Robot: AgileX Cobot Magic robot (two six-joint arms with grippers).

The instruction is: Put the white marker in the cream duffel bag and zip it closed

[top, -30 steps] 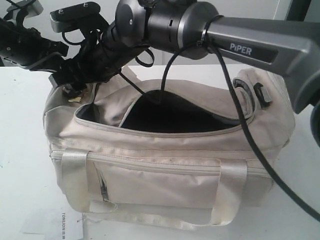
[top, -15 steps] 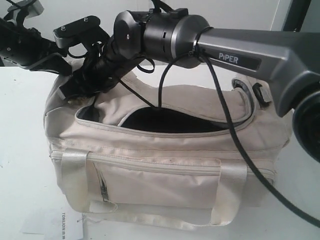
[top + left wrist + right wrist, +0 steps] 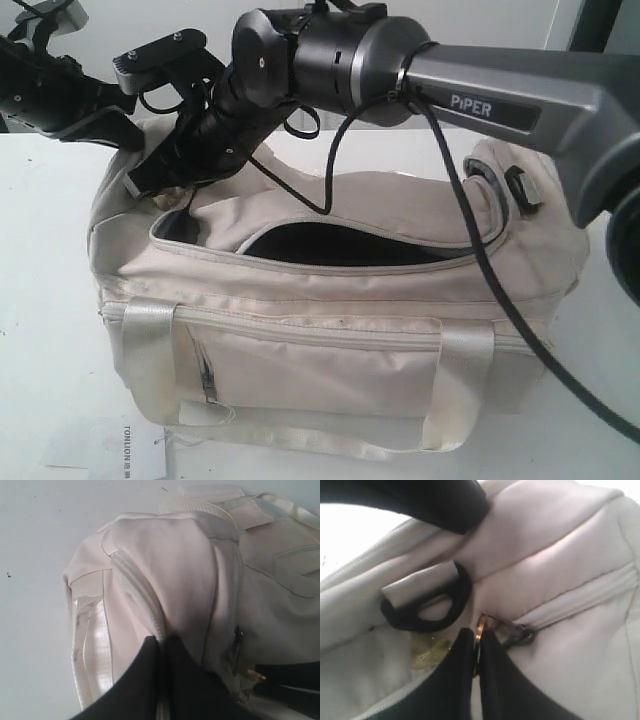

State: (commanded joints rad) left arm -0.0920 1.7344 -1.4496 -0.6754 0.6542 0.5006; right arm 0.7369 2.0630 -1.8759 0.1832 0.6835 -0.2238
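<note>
The right hand (image 3: 476, 639) is clamped on the brass zip pull (image 3: 492, 623), just beside a black ring (image 3: 464, 587). The left hand (image 3: 162, 644) has its fingers together, pinching a seam of the bag (image 3: 330, 340) at the same end. The bag sits on the white surface (image 3: 50, 300), its top zip mostly open and the inside dark.

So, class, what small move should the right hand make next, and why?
Probably draw the zipper pull across the cream duffel bag's gaping top: the right hand is shut on the pull, the left hand pinches the bag's end.
</note>
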